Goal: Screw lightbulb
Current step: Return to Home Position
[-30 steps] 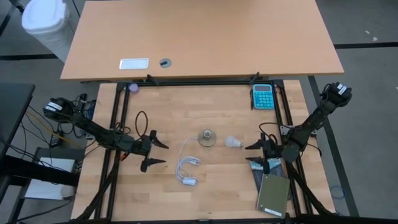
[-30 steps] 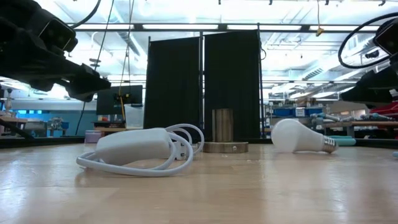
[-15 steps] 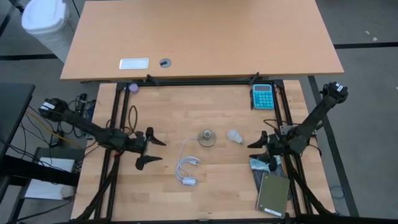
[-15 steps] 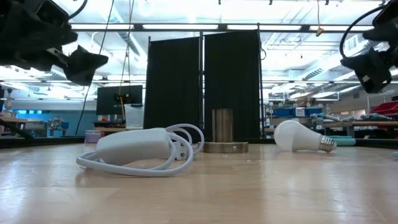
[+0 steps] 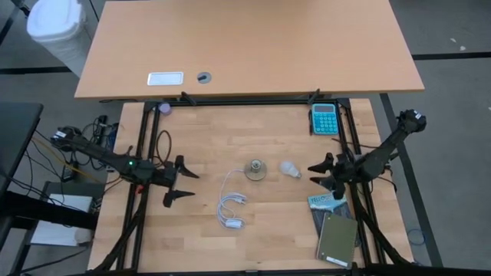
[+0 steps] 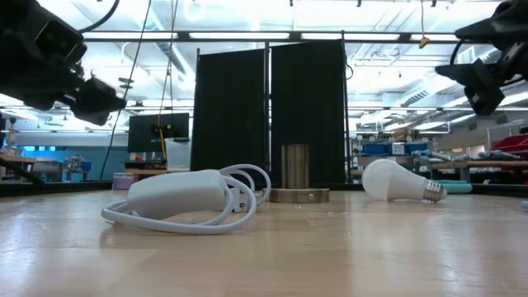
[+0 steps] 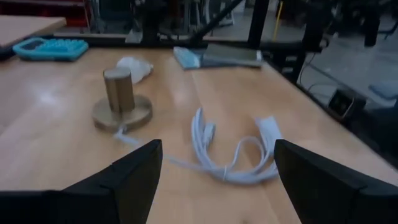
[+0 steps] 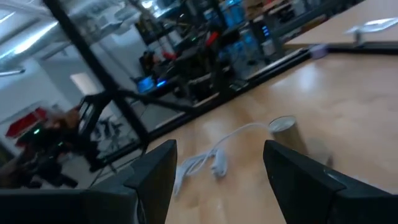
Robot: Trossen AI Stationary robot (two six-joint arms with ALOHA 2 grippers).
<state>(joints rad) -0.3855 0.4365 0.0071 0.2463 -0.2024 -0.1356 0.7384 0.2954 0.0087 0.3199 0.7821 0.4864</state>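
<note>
The white lightbulb [image 5: 289, 169] lies on its side on the table, right of the grey socket [image 5: 255, 170], its screw base pointing right in the low view [image 6: 400, 182]. The socket stands upright on its round base [image 6: 296, 177]; its white cord [image 5: 230, 205] lies coiled to its near left. My left gripper [image 5: 181, 186] is open and empty above the table's left part. My right gripper [image 5: 324, 174] is open and empty, right of the bulb and above the table.
A teal calculator [image 5: 324, 119] lies at the far right. A blue packet [image 5: 325, 202] and a grey-green notebook [image 5: 336, 239] lie at the near right. Black frame rails [image 5: 142, 153] run along the table's left and right sides. A second tabletop [image 5: 245, 46] lies beyond.
My right gripper has risen and swung toward the table's far edge, staying open. My left gripper has drawn back a little toward the table's left edge, also open. The lightbulb has shifted slightly toward the far edge and lies on its side as before.
</note>
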